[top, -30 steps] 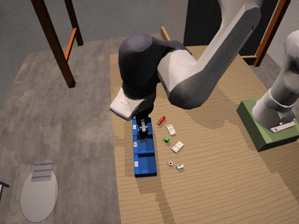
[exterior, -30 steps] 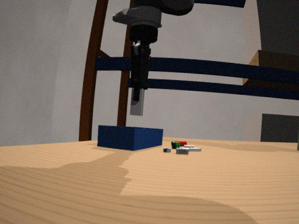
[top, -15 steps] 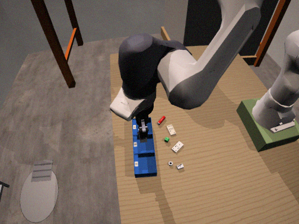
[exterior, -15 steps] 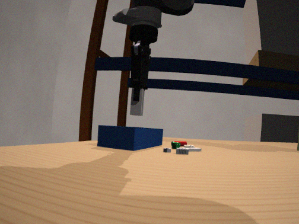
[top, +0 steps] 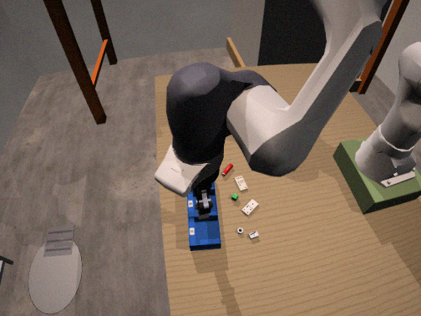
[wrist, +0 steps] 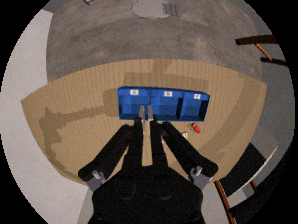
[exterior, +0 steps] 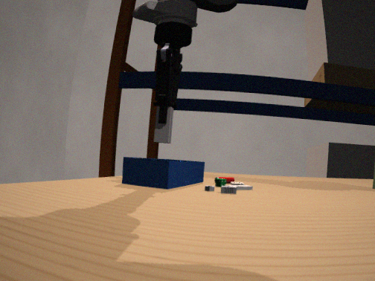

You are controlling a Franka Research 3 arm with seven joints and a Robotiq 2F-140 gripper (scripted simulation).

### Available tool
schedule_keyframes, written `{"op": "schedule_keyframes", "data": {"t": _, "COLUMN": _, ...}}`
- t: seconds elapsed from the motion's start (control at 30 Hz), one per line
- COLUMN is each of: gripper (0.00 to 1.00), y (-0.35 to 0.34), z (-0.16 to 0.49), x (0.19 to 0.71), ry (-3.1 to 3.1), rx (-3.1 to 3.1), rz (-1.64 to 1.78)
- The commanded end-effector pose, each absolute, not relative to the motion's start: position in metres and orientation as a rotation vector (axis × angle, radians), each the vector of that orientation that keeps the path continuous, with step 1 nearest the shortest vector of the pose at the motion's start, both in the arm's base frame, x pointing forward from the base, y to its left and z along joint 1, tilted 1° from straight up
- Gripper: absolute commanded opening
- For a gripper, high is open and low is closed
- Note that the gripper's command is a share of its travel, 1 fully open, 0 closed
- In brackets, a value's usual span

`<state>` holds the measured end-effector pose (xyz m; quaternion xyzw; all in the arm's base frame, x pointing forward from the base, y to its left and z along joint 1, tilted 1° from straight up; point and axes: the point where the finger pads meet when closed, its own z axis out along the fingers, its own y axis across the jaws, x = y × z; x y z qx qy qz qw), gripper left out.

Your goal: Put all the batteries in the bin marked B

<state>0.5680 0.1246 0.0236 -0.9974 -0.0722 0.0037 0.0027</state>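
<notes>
A blue bin with several compartments and small white labels lies near the table's left edge; I cannot read the labels. It also shows in the side view and the wrist view. My gripper hangs a short way above the bin, pointing straight down. Its fingers are slightly open, and I see nothing between the tips. A red battery lies on the table just right of the bin's far end, also in the side view.
Right of the bin lie two white dominoes, a green die, a small grey nut and a small white tile. The robot's green base stands at the far right.
</notes>
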Motion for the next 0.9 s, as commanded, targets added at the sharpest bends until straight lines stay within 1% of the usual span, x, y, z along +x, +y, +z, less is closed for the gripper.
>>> {"op": "schedule_keyframes", "data": {"t": 0.0, "gripper": 0.05, "y": 0.143, "z": 0.023, "x": 0.566, "ry": -0.170, "rx": -3.134, "rz": 0.021}}
{"op": "schedule_keyframes", "data": {"t": 0.1, "gripper": 0.05, "y": 0.157, "z": 0.023, "x": 0.566, "ry": -0.170, "rx": -3.134, "rz": 0.021}}
{"op": "schedule_keyframes", "data": {"t": 0.87, "gripper": 0.05, "y": 0.157, "z": -0.025, "x": 0.565, "ry": -0.170, "rx": -3.134, "rz": 0.021}}
